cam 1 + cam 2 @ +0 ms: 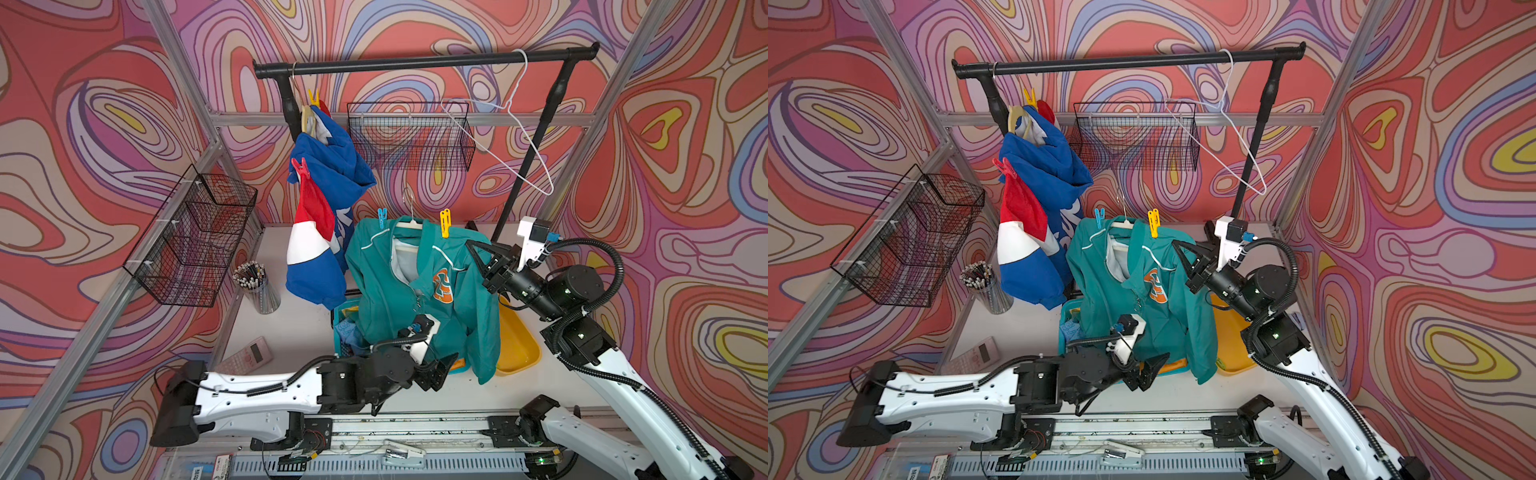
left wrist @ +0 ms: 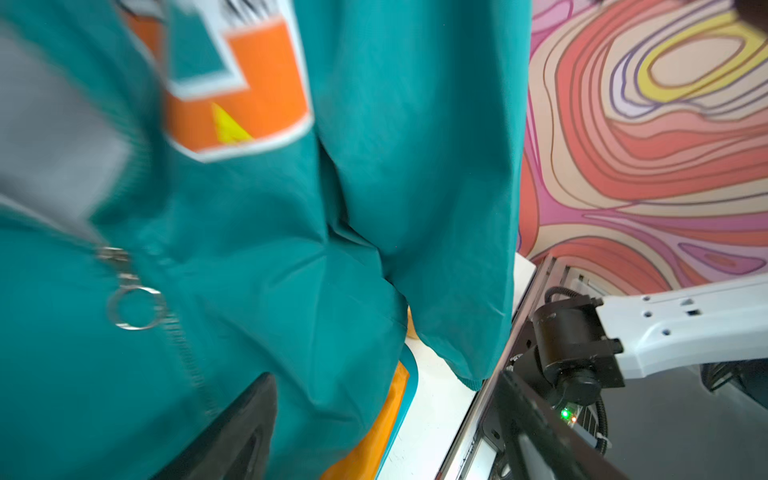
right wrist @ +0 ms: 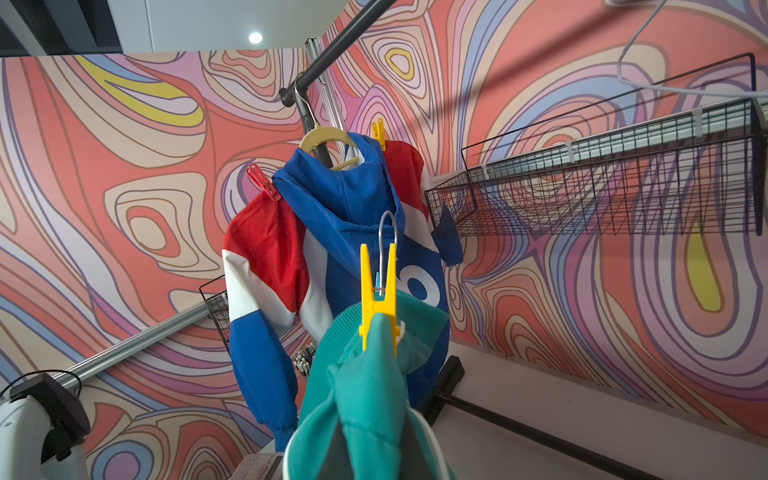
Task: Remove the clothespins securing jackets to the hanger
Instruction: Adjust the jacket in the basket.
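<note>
The teal jacket (image 1: 419, 286) hangs free of the rod on a white hanger (image 1: 409, 222). A blue clothespin (image 1: 382, 219) and a yellow clothespin (image 1: 445, 222) pin its shoulders. My right gripper (image 1: 473, 246) is shut on the shoulder cloth just below the yellow clothespin (image 3: 377, 291). My left gripper (image 1: 442, 368) stands open at the jacket's lower hem, its fingers (image 2: 232, 436) wide apart. The blue jacket (image 1: 324, 199) hangs from the black rod (image 1: 415, 62), with a red clothespin (image 1: 300, 168) and a yellow clothespin (image 1: 313, 97) on it.
An empty white wire hanger (image 1: 511, 124) hangs on the rod. Wire baskets sit on the back wall (image 1: 411, 137) and the left frame (image 1: 191, 241). On the table are a pencil cup (image 1: 257, 286), calculator (image 1: 249, 355), teal basket (image 1: 338, 328) and yellow tray (image 1: 517, 340).
</note>
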